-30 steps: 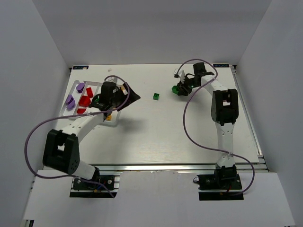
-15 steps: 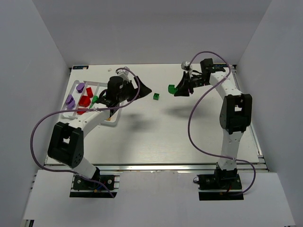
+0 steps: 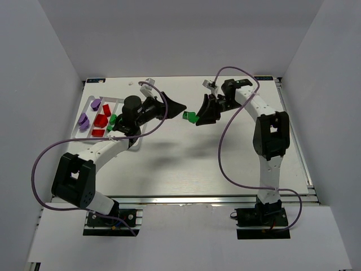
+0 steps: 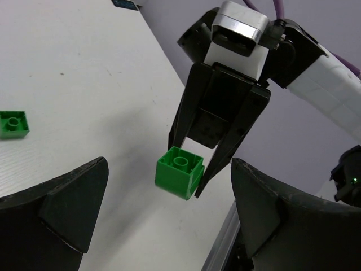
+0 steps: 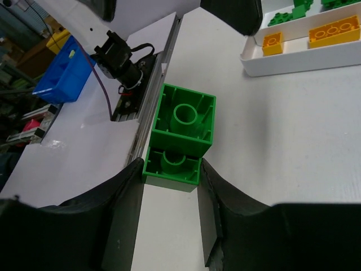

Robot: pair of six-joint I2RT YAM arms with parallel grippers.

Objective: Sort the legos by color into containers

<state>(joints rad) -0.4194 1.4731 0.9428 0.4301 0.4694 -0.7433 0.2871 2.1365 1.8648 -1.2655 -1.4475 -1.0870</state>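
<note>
Lego [image 4: 179, 172], a green cube with one round stud, sits pinched in the right claw [image 5: 171, 180]; left claw [image 4: 168, 169] gapes wide.

Both arms lean inward, their grippers almost nose to nose.
Left gripper [image 3: 174, 105] gapes wide, empty; right gripper [image 3: 200, 117] points sideways, pinching a green brick [image 4: 179, 172].

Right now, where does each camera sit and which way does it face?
Top external: above, behind the bases, facing down on both arms and the table.
Left wrist: on the left arm, facing past its open fingers at the right gripper gripping a green brick.
Right wrist: on the right arm, its fingers pinching that brick, white tray beyond.
Shared: the brick.
</note>
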